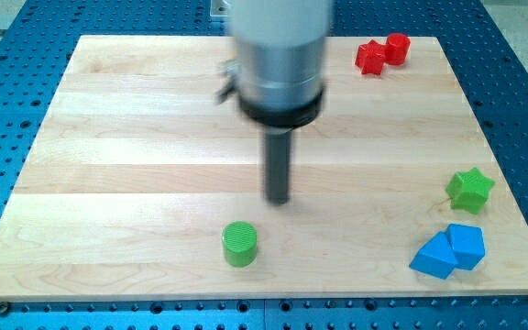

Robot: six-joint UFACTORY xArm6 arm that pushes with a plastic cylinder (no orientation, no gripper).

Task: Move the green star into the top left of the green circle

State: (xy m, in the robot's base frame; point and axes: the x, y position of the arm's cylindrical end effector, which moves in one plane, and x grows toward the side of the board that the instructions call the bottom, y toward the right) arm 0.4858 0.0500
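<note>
One upright rod, my tip [278,201] above-right of the green circle [240,244], far from the green star [469,189].

The green star [470,190] lies flat near the tabletop's [136,137] right edge. The green circle [240,244], a short ridged cylinder, stands upright near the bottom edge, well apart to the star's left.
</note>
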